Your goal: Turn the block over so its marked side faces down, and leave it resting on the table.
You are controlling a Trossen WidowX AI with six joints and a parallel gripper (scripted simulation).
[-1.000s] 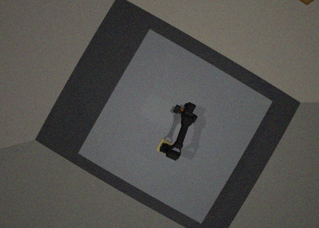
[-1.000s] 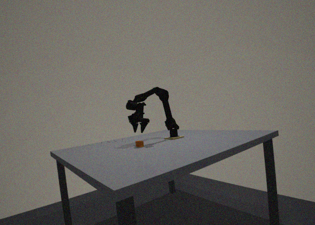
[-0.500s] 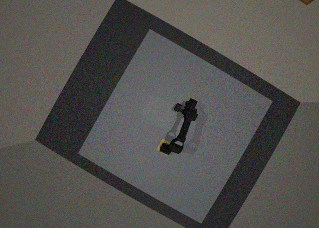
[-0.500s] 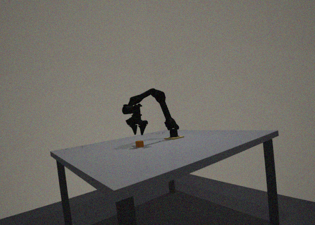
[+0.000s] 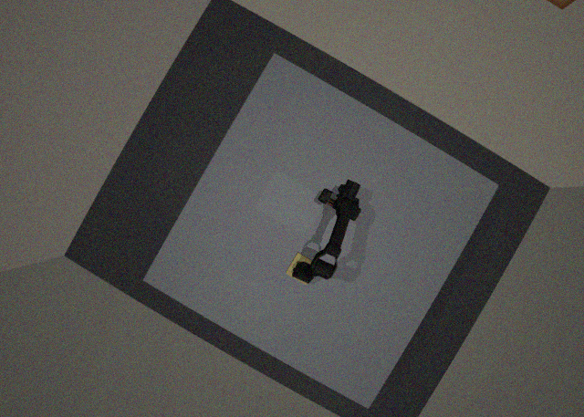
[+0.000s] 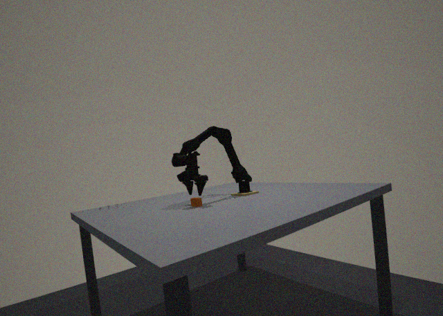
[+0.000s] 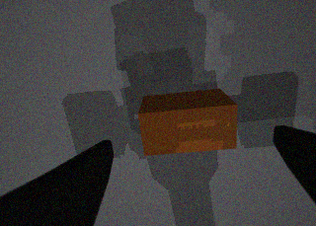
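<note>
Hovering above an orange block (image 6: 196,202), the black gripper (image 6: 195,190) points straight down with its fingers spread wide and nothing between them. The exterior view shows the fingertips apart from the block, which rests on the pale table (image 6: 286,205) directly beneath the hand, a gap of air separating them.

From the wrist view, the block (image 7: 188,121) sits square between the two dark fingers, one at each lower corner of the picture, neither touching it. The face turned toward the camera carries faint lighter bars, apparently a marking, though the dim light keeps its detail from being read. The darker upper face of the block slopes away behind it. Grey shadows of the hand fall across the table around and beyond the block.

In the top view the arm (image 5: 340,224) stretches from its base (image 5: 297,267), mounted on a small yellowish plate, out to the wrist, whose bulk hides the block beneath it. The exterior view shows the arm (image 6: 221,144) arched high, elbow up, with the base (image 6: 244,188) well behind the hand on the table. The table stands on dark legs over a dark floor, and the block lies between the hand's fingertips and the tabletop, just below the open jaws.
</note>
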